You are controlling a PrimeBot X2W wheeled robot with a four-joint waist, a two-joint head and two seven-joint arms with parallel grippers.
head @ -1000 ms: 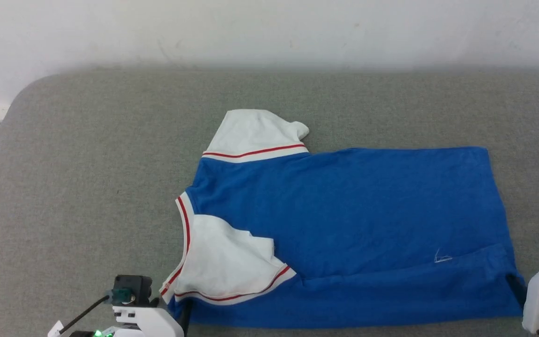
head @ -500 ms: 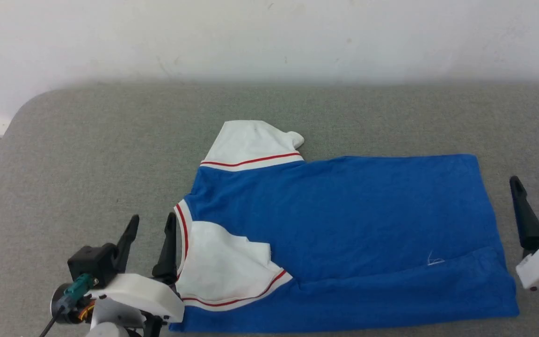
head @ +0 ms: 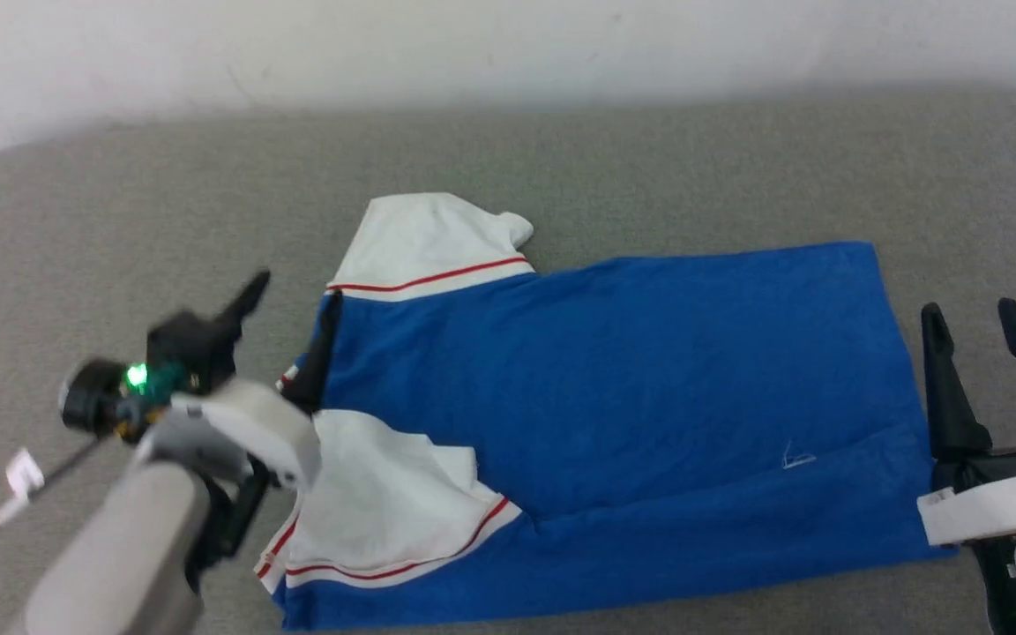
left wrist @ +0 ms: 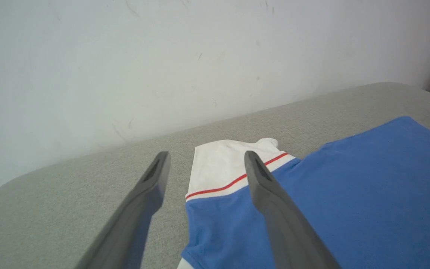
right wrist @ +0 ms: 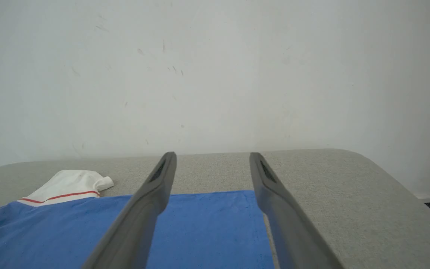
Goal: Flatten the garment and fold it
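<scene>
The shirt (head: 614, 397) lies plain blue side up across the grey pad (head: 120, 220), collar end toward the robot's left, hem toward its right; the far sleeve (head: 424, 242) sticks out flat toward the wall (head: 473, 44), its tip a little crumpled; the near sleeve (head: 384, 494) is turned in over the blue, and a long crease runs along the near edge; the left gripper (head: 296, 289) is at the collar end with its fingers spread and nothing between them, one finger over the bare pad, the other over the shoulder by the far sleeve; whether it touches the cloth I cannot tell; the right gripper (head: 969, 307) sits just beside the hem, near the front corner, fingers likewise apart and empty, pointing toward the wall.
</scene>
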